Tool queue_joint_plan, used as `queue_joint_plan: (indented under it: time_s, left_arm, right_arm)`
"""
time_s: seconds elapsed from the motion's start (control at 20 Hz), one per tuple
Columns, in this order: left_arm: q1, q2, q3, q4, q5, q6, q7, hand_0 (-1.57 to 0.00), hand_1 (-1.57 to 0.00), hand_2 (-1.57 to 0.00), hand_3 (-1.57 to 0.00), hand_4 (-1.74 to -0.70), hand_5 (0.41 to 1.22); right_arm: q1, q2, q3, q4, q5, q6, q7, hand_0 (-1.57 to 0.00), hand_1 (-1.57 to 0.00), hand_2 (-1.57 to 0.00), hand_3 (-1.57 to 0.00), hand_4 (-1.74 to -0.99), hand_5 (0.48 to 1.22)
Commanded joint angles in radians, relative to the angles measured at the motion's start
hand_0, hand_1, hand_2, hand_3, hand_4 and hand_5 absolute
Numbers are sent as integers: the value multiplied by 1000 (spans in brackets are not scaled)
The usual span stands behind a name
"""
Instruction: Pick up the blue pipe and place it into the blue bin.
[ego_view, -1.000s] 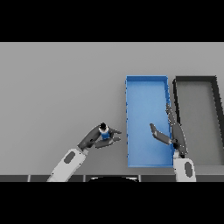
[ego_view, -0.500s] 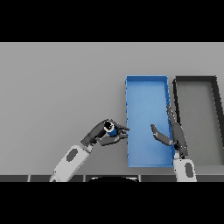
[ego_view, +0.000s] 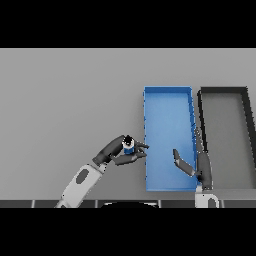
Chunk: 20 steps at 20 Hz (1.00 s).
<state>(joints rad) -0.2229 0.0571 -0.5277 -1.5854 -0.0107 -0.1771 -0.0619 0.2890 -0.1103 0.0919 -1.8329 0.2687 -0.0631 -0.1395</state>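
Left robot hand (ego_view: 118, 153) has its fingers curled round the blue pipe (ego_view: 128, 145), holding it just beside the blue bin's (ego_view: 168, 102) left wall. Right robot hand (ego_view: 196, 163), fingers straight and spread, hangs over the bin's near right corner. Black bin (ego_view: 223, 91) stands just right of the blue one on the grey counter (ego_view: 65, 100).

blue pipe (ego_view: 128, 148), blue bin (ego_view: 167, 95), black bin (ego_view: 223, 90)

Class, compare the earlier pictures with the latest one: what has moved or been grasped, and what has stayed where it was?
The left hand, curled round the blue pipe, has carried it rightward, up to the blue bin's left wall. The pipe is still held, not yet inside. The right hand has drawn back a little toward the near edge; the blue bin and the black bin have stayed put.
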Motion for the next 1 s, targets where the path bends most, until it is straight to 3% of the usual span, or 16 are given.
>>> queue_joint_plan:
  time_s: [0.0, 0.15, 0.2, 0.25, 0.45, 0.5, 0.65, 0.85, 0.95]
  left_arm:
    - [-1, -2, 3, 6, -3, -6, -4, -1570, -1570, -1570, -1570, -1466, 1220]
    - [17, -14, -4, -29, -4, -23, 3, -1570, -1570, -1571, -1571, -1467, 1220]
    - [15, -15, 1, -17, -14, -25, 8, -1571, -1571, -1571, -1571, -1467, 1221]
    - [9, -24, 5, -11, -18, -27, 17, -1571, -1571, -1571, -1571, -1467, 1221]
    - [22, -31, 16, -22, -26, -47, -2, -1571, -1571, -1571, -1571, -1467, 1221]
    - [26, -35, 16, -24, -25, -54, 7, -1571, -1571, -1571, -1571, -1467, 1221]
    - [14, -56, 17, -25, -40, -60, 44, -1571, -1571, -1571, -1571, -1467, 1221]
    - [13, -52, 36, -17, -59, -75, 34, -1571, -1571, -1571, -1571, -1467, 1221]
    - [18, -60, 36, -20, -68, -80, 22, -1571, -1571, -1571, -1571, -1467, 1221]
  right_arm:
    - [39, 20, 14, -35, 31, -28, 9, 1, 1, 1, 1, -1188, 643]
    - [84, 34, 15, -88, 48, -55, 23, 1, 1, -20, 1, -1187, 642]
    - [80, 30, 13, -111, -16, -14, -16, 1, -2, -41, 1, -1195, 648]
    - [72, 28, 16, -141, -95, 40, -18, 1, -12, -67, 0, -1198, 641]
    - [10, -67, 33, -267, -310, 220, 159, 1, -23, -118, -1, -1224, 600]
    - [-27, -89, 43, -274, -335, 249, 230, 1, -18, -117, 0, -1228, 588]
    - [-152, -138, 66, -278, -404, 310, 371, 1, -9, -104, 0, -1255, 560]
    - [-327, -168, 138, -276, -401, 342, 473, 1, -3, -66, 1, -1291, 558]
    - [-388, -177, 165, -273, -409, 363, 491, 1, -2, -44, 1, -1298, 559]
